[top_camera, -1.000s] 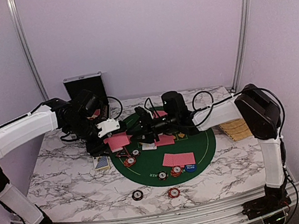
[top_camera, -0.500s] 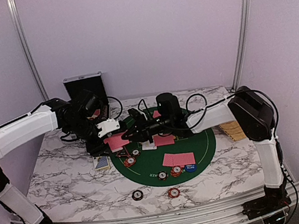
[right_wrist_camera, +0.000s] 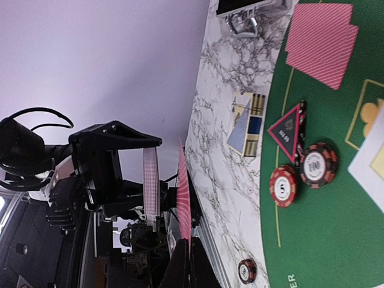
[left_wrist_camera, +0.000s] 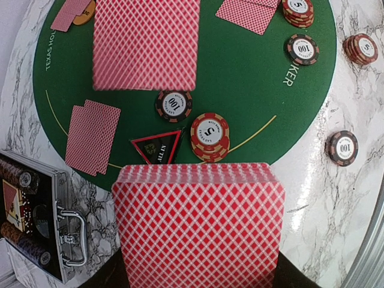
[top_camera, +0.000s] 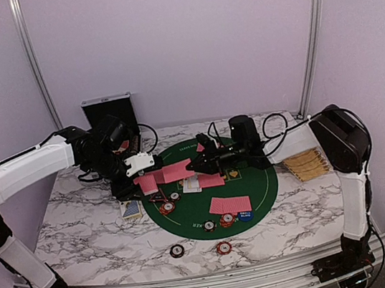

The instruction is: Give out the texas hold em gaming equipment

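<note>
Left gripper point(top_camera: 144, 174) clamped on stacked deck of pink-red diamond-backed playing cards point(left_wrist_camera: 198, 222); right gripper point(top_camera: 195, 164) pinches single pink-red-backed card point(top_camera: 175, 170) just beside deck, above round green felt mat point(top_camera: 261, 191).

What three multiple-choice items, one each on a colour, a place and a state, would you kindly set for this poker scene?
1. The round mat is: A blue; B green; C grey.
2. The two chips nearest the arm bases lie: A on the mat; B on the bare marble table; C stacked on each other.
3. The left gripper is: A open and empty; B shut on a chip; C shut on a deck of cards.

Key: 1 B, it is green in all three views. 2 B, both sit apart on marble outside the mat's edge. 3 C, the left wrist view shows the deck clamped, while the right gripper holds a single card.
</note>
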### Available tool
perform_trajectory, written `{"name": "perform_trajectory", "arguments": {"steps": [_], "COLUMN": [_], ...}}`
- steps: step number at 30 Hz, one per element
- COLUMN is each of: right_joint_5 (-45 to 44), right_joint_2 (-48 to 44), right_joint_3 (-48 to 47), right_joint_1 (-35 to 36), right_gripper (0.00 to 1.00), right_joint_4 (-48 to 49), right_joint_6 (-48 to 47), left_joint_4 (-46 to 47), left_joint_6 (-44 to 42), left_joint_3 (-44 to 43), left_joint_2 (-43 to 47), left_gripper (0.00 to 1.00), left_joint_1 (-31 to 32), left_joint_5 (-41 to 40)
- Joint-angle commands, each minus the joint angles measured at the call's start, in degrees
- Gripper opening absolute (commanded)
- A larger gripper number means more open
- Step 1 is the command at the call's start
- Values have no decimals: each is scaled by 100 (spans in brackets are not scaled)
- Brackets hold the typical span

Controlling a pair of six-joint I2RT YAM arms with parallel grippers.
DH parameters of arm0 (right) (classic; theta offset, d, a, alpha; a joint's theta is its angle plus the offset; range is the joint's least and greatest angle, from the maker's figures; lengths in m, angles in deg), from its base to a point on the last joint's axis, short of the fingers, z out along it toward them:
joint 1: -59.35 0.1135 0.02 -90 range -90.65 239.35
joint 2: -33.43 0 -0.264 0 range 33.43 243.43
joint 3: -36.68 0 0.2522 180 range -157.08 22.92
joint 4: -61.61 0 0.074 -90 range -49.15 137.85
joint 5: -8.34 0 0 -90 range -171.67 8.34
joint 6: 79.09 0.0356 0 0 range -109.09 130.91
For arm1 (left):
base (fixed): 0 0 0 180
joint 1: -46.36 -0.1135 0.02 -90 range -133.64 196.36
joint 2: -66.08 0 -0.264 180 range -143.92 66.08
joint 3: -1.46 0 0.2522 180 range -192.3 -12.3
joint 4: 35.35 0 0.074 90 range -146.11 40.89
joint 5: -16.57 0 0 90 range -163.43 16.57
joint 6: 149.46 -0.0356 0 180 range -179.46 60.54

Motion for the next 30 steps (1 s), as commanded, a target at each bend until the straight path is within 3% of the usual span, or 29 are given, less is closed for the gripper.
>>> {"name": "perform_trajectory", "arguments": {"steps": [1,6,12,30], "right_joint_5": [-128,-497,-927,-1669], "right_joint_2": [-363,-337,-165,85], "right_joint_3": [204,127,30,283], "right_joint_1": [-622,-1168,-1286,-1133], "right_gripper": [0,0,0,0], "right_joint_4": [-708,-1670,-2465,-2601], "right_joint_6": [-799,-1607,-2279,-2551], "left_joint_4": [-78,-78,-79,-79], "left_joint_6": [-27,-32,-12,-1], "left_joint_3": [14,57,95,161], "left_joint_2": [118,111,145,180], "left_gripper": [0,0,0,0], "left_joint_1": [-18,-27,-37,-54], "left_joint_5": [-43,-79,-90,-55]}}
